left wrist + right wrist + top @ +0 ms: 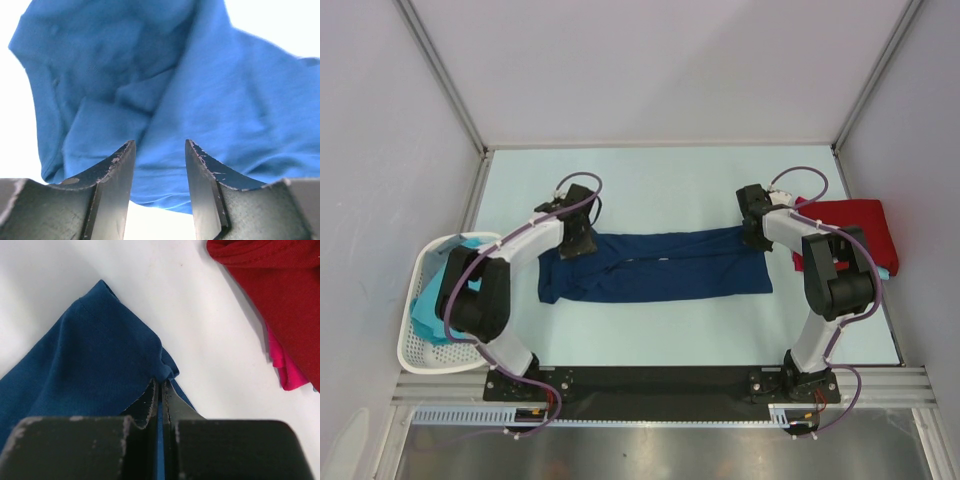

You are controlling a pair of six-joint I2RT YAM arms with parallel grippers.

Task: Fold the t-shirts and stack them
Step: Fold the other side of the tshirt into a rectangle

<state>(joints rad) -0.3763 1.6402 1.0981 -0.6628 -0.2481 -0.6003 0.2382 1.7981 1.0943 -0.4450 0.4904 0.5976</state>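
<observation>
Top external view: the navy t-shirt (655, 265) lies stretched across the table (650, 180), its right end pinched tight by the right gripper (161, 387), the left gripper (160, 144) hovering fingers apart over its left end.

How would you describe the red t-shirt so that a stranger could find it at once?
Look at the right edge of the pale table, beside the right arm. The red t-shirt lies there folded. It is the only red cloth; the navy t-shirt is spread across the middle.
</observation>
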